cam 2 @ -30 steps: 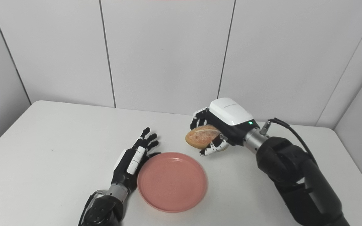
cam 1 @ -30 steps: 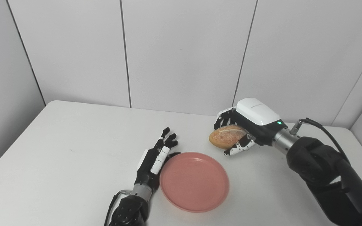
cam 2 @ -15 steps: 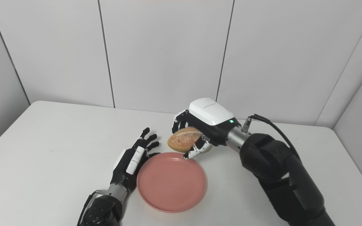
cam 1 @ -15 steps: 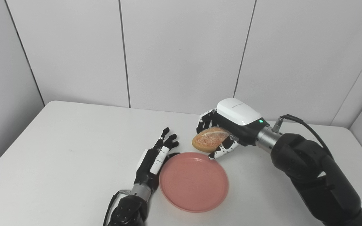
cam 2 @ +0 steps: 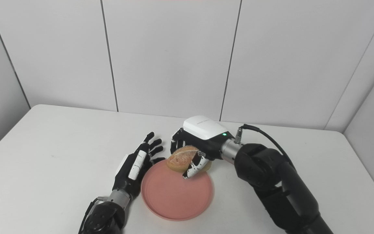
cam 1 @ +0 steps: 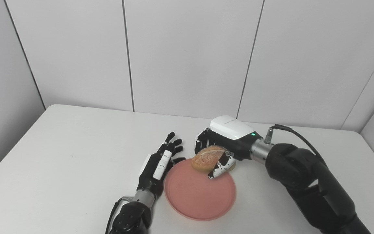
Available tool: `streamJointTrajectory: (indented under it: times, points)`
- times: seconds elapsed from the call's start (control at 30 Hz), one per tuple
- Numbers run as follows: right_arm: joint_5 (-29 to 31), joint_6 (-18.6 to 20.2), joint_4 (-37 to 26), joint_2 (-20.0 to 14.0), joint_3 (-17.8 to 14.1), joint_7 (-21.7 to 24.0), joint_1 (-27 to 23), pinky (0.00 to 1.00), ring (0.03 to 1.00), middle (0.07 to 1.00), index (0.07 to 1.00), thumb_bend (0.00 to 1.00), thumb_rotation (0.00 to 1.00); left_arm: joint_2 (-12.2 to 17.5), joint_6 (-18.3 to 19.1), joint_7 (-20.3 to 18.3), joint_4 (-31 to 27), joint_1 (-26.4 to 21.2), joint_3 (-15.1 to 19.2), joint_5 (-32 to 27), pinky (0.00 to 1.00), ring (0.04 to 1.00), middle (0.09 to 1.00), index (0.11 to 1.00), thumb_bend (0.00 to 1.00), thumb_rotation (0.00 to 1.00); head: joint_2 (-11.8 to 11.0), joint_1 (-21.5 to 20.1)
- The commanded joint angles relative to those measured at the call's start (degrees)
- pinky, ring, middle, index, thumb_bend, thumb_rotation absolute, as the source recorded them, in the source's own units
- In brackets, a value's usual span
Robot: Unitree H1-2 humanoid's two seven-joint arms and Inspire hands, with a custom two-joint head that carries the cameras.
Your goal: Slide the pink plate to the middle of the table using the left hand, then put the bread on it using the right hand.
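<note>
Nearest the camera, the plate is lying flat on the table, roughly mid-table and toward the near edge; it is a round, shallow, smooth pink disc with a low raised rim and a matte sheen. Just beside its left rim the left hand is resting edge-on, black with white segments, its fingers spread apart and extended away from the camera, holding nothing; whether it is touching the rim cannot be told. Over the plate's far portion the bread is sitting in the right hand: an oval loaf, golden-brown with a rough, floury crust and a pale score line running along its top. Its long axis is lying roughly left to right, tilted slightly, with the left end pointing toward the left hand. Whether the loaf is touching the plate surface or hanging just above it cannot be told. The right hand is wrapping around the loaf from above, a glossy white shell on its back with a small green light, dark fingers curling over the far side and the black-and-white thumb crossing the near side. Its bulky black forearm is coming in from the lower right, a cable looping at the wrist. Farthest back, plain pale wall panels with thin dark seams are rising behind the smooth white table.
</note>
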Motion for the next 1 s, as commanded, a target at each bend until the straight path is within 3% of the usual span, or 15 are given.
streamJointTrajectory:
  times: [0.0, 0.13, 0.37, 0.6, 0.97]
  points:
    - [1.1, -2.4, 1.5, -0.2, 0.0, -0.4, -4.2, 0.36, 0.427, 0.509, 0.486, 0.52, 0.00, -0.2, 3.1, 0.5, 0.8, 1.5, 0.1, -0.1, 0.71, 0.878, 0.908, 0.932, 0.96, 0.93, 0.1, 0.0]
    - [2.4, -4.0, 6.8, 0.4, 1.0, -0.7, -5.4, 0.35, 0.419, 0.499, 0.499, 0.52, 0.00, -0.3, 3.2, 0.4, 1.1, 1.3, 0.2, -0.2, 0.72, 0.882, 0.914, 0.932, 0.96, 0.94, 0.4, -0.2]
    - [2.9, -2.8, 11.6, 1.3, 2.4, 0.3, -6.9, 0.37, 0.434, 0.506, 0.481, 0.52, 0.00, -0.4, 2.9, 0.2, 1.5, 1.0, 0.2, -0.4, 0.71, 0.885, 0.917, 0.938, 0.97, 0.94, 0.8, -0.7]
    - [3.2, -3.4, 12.9, 2.0, 3.1, 0.1, -7.3, 0.37, 0.437, 0.511, 0.475, 0.52, 0.00, -0.8, 2.7, 0.4, 2.0, 0.6, 0.3, -0.3, 0.72, 0.874, 0.905, 0.929, 0.99, 0.93, 0.9, -0.7]
    - [3.7, -2.3, 10.7, 2.1, 4.7, 3.8, -7.2, 0.37, 0.436, 0.505, 0.483, 0.52, 0.00, -1.0, 2.8, 0.9, 2.4, 0.5, 0.2, 0.3, 0.73, 0.868, 0.898, 0.925, 0.97, 0.95, 1.0, -0.7]
